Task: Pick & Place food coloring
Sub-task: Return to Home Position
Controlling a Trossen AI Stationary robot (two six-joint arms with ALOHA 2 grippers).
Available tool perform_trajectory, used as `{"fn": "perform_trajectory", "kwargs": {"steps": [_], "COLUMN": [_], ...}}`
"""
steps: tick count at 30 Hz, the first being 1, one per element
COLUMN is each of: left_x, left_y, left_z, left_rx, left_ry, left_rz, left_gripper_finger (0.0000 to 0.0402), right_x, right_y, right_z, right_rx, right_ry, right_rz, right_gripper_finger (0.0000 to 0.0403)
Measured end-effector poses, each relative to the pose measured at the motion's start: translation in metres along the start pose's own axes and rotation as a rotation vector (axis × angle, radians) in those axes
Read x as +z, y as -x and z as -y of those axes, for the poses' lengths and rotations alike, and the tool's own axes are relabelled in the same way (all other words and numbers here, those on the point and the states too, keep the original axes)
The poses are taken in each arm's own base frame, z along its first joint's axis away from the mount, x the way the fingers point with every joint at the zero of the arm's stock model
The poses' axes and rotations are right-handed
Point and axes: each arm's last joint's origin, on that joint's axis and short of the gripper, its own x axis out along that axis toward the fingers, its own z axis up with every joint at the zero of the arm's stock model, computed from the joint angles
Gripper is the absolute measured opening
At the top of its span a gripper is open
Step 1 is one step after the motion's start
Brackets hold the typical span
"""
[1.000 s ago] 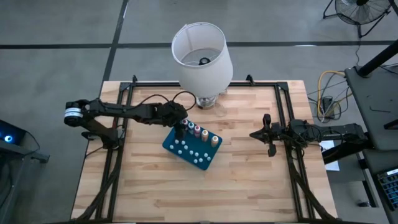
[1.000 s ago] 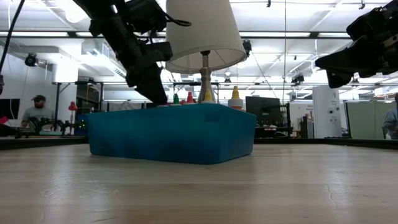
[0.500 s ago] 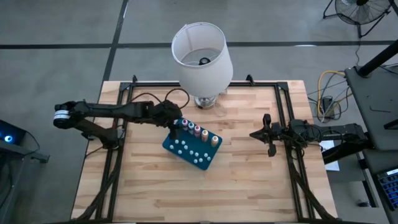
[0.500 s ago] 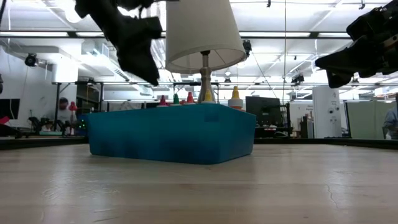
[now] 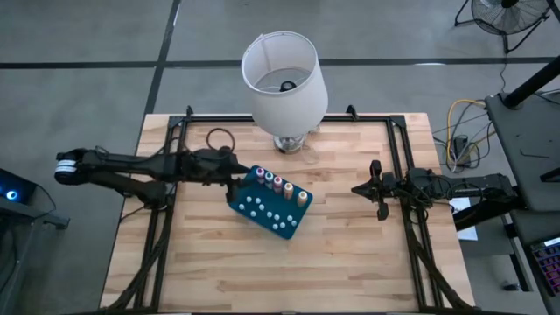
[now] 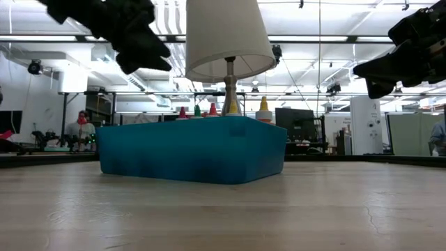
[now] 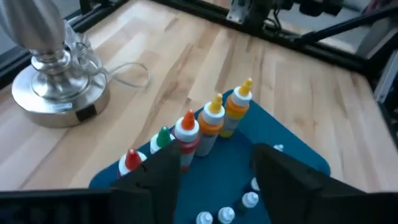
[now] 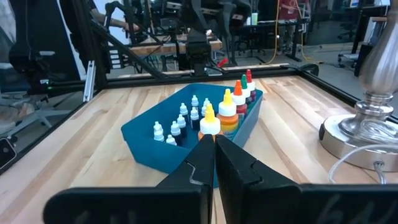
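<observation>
The food coloring bottles (image 7: 213, 118) stand upright in a row along the far side of a teal-blue tray (image 5: 278, 219); their tips show red, green and orange. My left gripper (image 5: 236, 178) hovers open and empty above the tray's left corner, short of the row and higher than the bottle tips (image 6: 197, 110). In the left wrist view its fingers (image 7: 163, 177) frame the row without touching it. My right gripper (image 5: 378, 189) waits shut near the table's right side, pointing at the tray (image 8: 146, 146).
A lamp with a white shade (image 5: 284, 74) stands on its metal base (image 7: 53, 93) just beyond the tray, its cord (image 7: 127, 78) lying on the wood. Several small white-capped bottles (image 5: 262, 208) fill the tray's near part. Bare wood lies toward the near edge (image 5: 289, 280).
My left gripper has drawn back from the left end of the bottle row toward the table's left edge and risen, tipping up from a steep downward slant toward level. The bottles and tray have stayed where they were.
</observation>
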Motion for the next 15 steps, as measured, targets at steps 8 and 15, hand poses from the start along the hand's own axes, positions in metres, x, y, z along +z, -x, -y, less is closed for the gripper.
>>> {"fn": "perform_trajectory", "kwargs": {"steps": [8, 15], "left_x": [-0.022, -0.035], "left_y": [0.021, 0.035], "left_z": [-0.007, -0.009], "left_rx": [-0.065, -0.212], "left_ry": [-0.032, -0.123], "left_rz": [0.082, 0.239], "left_gripper_finger": [0.0041, 0.0002], "right_x": [0.000, 0.000], "right_y": [0.000, 0.000], "right_z": [0.000, 0.000], "right_rx": [0.000, 0.000], "right_ry": [0.000, 0.000], "right_rz": [-0.001, -0.001], "right_gripper_finger": [0.0009, 0.0009]}}
